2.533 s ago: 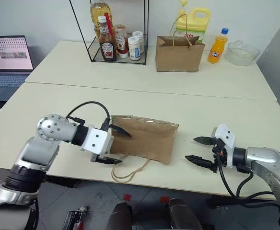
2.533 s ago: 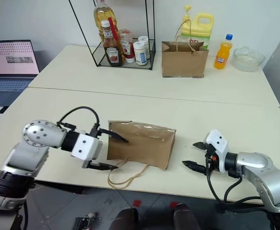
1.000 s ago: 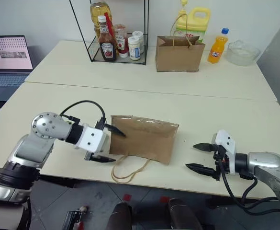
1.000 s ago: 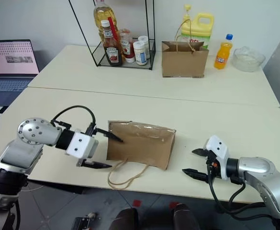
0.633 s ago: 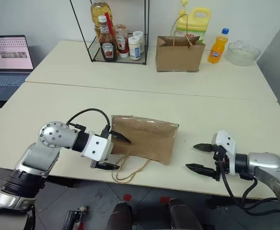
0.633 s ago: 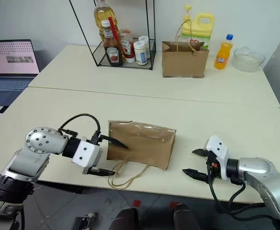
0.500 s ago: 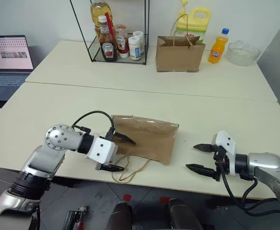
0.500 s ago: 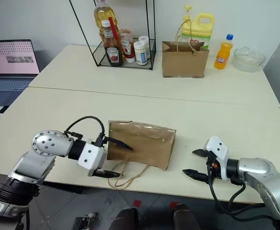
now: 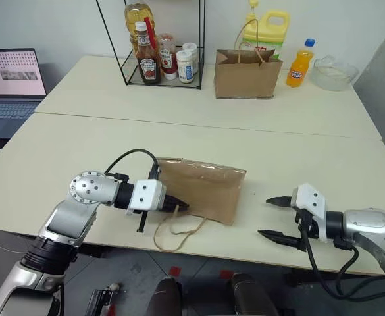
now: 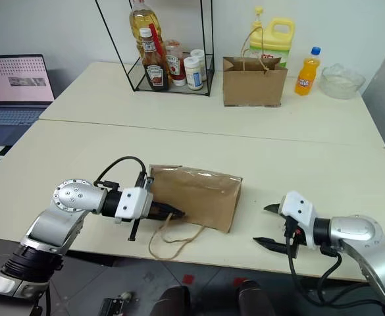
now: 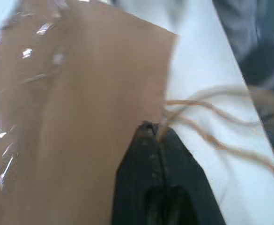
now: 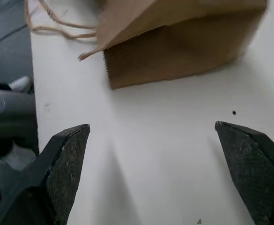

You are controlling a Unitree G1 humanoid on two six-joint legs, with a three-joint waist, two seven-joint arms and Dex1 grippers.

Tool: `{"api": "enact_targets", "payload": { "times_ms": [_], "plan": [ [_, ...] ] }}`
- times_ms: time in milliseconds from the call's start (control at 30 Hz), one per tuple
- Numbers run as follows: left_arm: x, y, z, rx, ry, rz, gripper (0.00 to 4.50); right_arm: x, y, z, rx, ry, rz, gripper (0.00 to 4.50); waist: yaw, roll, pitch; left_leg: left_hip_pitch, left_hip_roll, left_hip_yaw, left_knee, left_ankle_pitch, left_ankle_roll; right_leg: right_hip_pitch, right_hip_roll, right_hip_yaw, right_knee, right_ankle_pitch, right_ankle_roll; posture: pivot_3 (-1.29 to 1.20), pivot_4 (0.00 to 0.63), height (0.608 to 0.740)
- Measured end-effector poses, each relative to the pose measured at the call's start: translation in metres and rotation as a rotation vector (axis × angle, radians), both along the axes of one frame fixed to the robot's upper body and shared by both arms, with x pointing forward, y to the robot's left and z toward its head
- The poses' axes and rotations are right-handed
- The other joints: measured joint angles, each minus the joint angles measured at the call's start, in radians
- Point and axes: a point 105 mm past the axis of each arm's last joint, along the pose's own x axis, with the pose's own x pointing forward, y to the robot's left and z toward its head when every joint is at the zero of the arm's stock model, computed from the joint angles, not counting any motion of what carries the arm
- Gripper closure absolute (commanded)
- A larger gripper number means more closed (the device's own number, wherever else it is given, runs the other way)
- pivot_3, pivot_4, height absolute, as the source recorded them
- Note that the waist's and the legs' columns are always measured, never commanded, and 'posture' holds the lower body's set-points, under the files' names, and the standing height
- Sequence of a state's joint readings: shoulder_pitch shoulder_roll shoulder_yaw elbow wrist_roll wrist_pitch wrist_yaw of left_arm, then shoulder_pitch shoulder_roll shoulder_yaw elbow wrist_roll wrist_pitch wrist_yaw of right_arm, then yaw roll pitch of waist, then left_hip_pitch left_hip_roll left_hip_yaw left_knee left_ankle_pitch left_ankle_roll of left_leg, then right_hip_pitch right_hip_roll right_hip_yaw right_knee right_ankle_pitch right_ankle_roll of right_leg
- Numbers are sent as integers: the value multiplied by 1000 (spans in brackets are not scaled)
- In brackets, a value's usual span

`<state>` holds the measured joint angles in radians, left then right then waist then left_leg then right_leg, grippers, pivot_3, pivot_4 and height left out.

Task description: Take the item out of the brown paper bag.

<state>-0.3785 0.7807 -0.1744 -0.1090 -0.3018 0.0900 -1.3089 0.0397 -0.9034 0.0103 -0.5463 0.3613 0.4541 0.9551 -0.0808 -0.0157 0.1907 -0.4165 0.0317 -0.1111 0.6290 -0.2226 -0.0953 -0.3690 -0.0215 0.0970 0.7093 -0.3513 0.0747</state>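
Note:
The brown paper bag [image 9: 205, 187] lies flat and creased on the near table, its tan string handles [image 9: 178, 232] looping over the front edge. My left gripper [image 9: 178, 207] is shut at the bag's near left edge, pinching a string handle. My right gripper [image 9: 276, 218] hovers open to the right of the bag, apart from it, and the bag's end shows between its fingers [image 12: 65, 154] in the right wrist view. The item is hidden.
On the far table stand a neater brown bag [image 9: 246, 74], a wire rack [image 9: 160, 60] with ketchup and jars, a yellow jug [image 9: 271, 29], an orange soda bottle [image 9: 299, 64] and a glass bowl [image 9: 333, 71]. A laptop [image 9: 9, 79] sits far left.
My left gripper slid right along the bag's near edge, rolled, and went from wide open to shut on a string handle. My right gripper rolled slightly in place and stayed open.

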Motion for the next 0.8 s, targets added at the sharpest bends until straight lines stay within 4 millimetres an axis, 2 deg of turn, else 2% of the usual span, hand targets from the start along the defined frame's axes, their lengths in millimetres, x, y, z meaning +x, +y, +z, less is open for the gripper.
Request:
{"api": "enact_targets", "payload": {
  "times_ms": [133, 233, 467, 567, 800],
  "plan": [
    [7, 1, 8, -83, 154, 134, 4492, -11, 10, 0, -75, -177, 184, 0, -1, 0, 0, 0, 0, 0, 0, 0, 0, 0, 0, 0, 0, 0, 0, 0, 150, 740],
    [8, 1, 4, -103, 269, 197, 4492, -19, 19, -2, -102, -310, 324, 0, -1, 0, 0, 1, 0, 0, 0, 0, 0, 1, 0, 0, 0, 0, 0, 0, 150, 740],
    [10, -2, 3, -153, 385, 277, 4492, -42, 45, -9, 3, -502, 585, 0, 0, 0, 0, 1, 0, 0, 0, 0, 0, 1, 0, 0, 0, 0, 0, 0, 150, 740],
    [10, -2, 3, -152, 382, 278, 4500, -46, 46, -15, 30, -517, 634, 609, 0, 0, 0, 2, 0, 0, 0, 0, 0, 2, 0, 0, 0, 0, 0, 0, 150, 740],
    [9, -2, 4, -152, 378, 275, 4500, -33, 53, -15, 83, -493, 633, 3127, 1, 0, 0, 2, 0, 0, 0, 0, 0, 2, 0, 0, 1, 0, 0, 0, 150, 740]
  ]
}}
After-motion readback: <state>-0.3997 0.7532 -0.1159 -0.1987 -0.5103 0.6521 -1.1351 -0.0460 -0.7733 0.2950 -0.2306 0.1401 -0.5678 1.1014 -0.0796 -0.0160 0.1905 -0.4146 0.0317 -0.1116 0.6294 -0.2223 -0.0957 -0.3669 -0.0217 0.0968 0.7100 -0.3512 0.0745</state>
